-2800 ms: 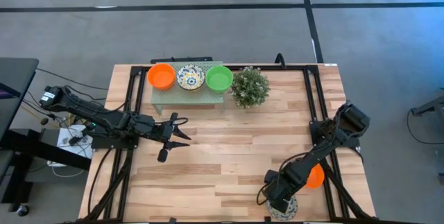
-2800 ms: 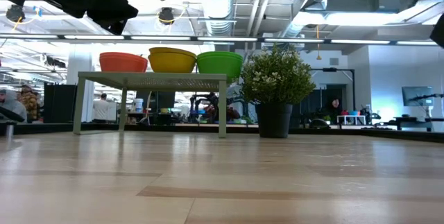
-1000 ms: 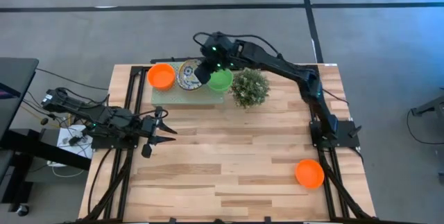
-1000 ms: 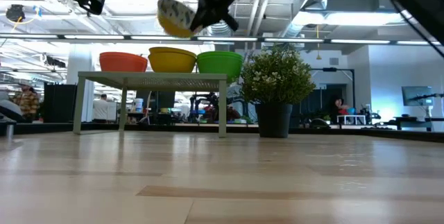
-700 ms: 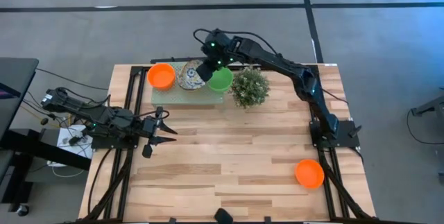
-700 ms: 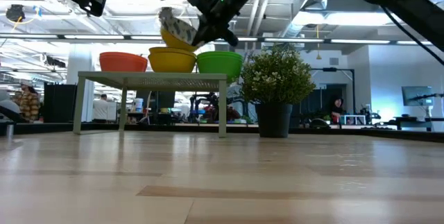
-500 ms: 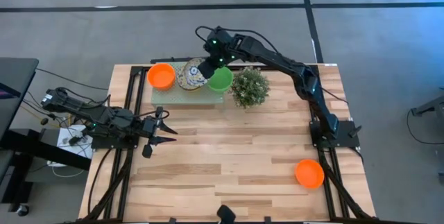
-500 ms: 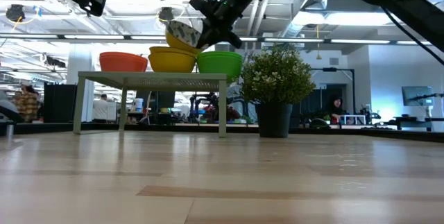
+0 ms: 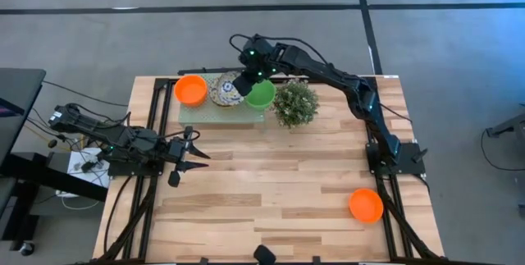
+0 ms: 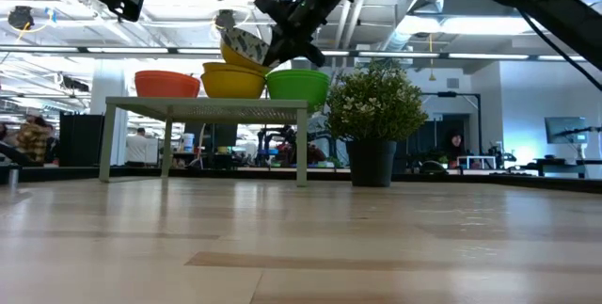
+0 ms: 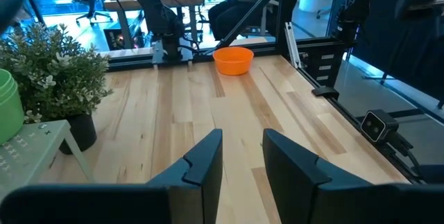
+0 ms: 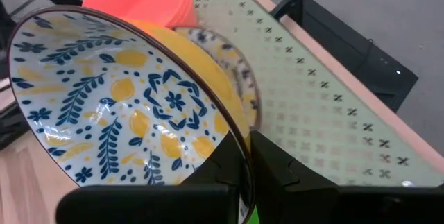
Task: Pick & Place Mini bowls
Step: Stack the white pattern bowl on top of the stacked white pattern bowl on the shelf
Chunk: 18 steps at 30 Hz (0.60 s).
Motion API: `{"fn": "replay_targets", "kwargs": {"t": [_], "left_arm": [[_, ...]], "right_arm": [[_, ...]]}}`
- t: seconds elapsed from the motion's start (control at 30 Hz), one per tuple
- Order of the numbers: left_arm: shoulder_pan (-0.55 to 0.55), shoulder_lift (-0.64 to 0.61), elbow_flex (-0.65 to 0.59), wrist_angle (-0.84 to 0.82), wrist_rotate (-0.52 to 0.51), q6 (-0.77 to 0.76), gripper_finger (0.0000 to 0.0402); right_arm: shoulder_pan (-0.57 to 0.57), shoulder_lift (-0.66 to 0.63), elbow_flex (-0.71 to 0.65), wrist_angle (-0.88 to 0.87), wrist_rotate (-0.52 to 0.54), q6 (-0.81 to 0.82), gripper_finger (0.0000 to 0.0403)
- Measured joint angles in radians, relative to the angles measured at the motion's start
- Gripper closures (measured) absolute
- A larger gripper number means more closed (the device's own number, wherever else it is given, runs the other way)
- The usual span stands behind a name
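A small pale-green shelf [image 9: 246,116] at the table's far edge carries an orange mini bowl [image 9: 190,90], a floral one [image 9: 220,94] that looks yellow from the side [image 10: 233,83], and a green one [image 9: 262,95]. My right gripper [image 9: 244,81] is shut on a second floral mini bowl [image 12: 118,106], tilted just above the shelf's middle bowl [image 12: 225,61]. Another orange mini bowl [image 9: 366,204] sits on the table near the right edge. My left gripper [image 9: 197,152] waits open at the table's left side. My right gripper pinches the floral bowl's rim [image 12: 232,137], one finger inside the bowl and one outside. The fingers come slanting down from the table's right and far side. The bowl [image 10: 243,45] hangs tilted over the shelf's middle bowl; whether they touch, I cannot tell.
A bushy potted plant [image 9: 295,102] stands on the table right beside the shelf's right end, under my right arm. Black frame rails [image 9: 373,125] run along the table's left and right sides. Bare wood [image 9: 271,183] fills the middle and near part.
My right gripper has risen and swung over to the shelf with the floral bowl. The bowl was low at the table's near right corner and now hangs tilted just over the shelf's middle bowl.
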Motion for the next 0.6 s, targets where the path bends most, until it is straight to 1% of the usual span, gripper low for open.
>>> {"fn": "replay_targets", "kwargs": {"t": [0.27,0.47,0.6], "left_arm": [[0.000,0.000,0.000,0.007,0.000,0.004,0.0295],[0.000,0.000,0.000,0.008,0.000,0.005,0.0295],[0.000,0.000,0.000,0.008,0.000,0.007,0.0295]], "right_arm": [[0.004,0.000,0.000,0.021,0.002,0.012,0.0392],[0.007,0.031,-0.001,0.034,0.001,0.011,0.0392],[0.002,0.037,-0.001,0.040,-0.040,0.011,0.0391]]}}
